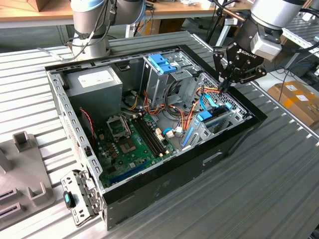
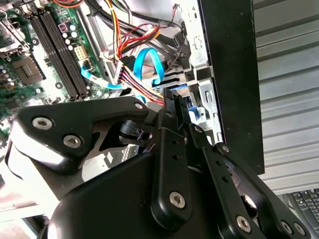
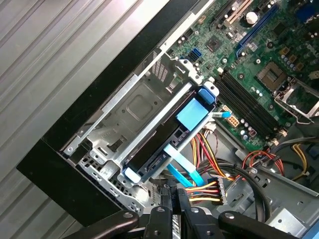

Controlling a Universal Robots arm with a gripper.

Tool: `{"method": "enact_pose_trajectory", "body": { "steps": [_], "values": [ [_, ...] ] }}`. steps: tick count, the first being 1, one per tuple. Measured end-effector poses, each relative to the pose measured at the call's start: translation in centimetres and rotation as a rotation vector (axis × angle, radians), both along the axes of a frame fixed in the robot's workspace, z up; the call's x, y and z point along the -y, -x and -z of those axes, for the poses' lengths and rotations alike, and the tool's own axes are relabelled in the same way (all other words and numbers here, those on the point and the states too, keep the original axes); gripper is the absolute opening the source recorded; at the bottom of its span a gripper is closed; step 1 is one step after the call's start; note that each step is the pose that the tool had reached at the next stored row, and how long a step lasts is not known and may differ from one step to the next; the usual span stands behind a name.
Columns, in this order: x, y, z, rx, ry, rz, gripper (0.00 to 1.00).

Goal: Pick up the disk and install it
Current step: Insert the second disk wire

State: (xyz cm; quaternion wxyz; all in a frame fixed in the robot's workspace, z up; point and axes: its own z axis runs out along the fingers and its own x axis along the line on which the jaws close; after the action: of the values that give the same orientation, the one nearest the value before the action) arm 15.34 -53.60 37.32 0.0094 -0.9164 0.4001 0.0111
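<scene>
UR arm w/ black gripper

The arm (image 1: 276,12) has silver-grey round segments w/ a grey wrist block; a second silver-grey column w/ thin cables stands at the back. The gripper (image 1: 224,83) is matte black, w/ angular linkage bars and white print on its body. In both wrist views the links carry round silver screws.

Light was bright and even; glare lay on the table (image 1: 279,164), and the case (image 1: 149,194) interior was shadowed.
</scene>
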Motion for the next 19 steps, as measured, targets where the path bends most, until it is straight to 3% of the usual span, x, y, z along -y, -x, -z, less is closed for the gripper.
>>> {"method": "enact_pose_trajectory", "body": {
  "steps": [2, 10, 19],
  "values": [
    [0.00, 0.00, 0.01, 0.0000, 0.0003, 0.015, 0.16],
    [0.00, 0.00, 0.20, 0.0000, 0.0013, 0.211, 0.16],
    [0.00, 0.00, 0.35, -0.0001, 0.0020, 0.389, 0.16]
  ]
}}
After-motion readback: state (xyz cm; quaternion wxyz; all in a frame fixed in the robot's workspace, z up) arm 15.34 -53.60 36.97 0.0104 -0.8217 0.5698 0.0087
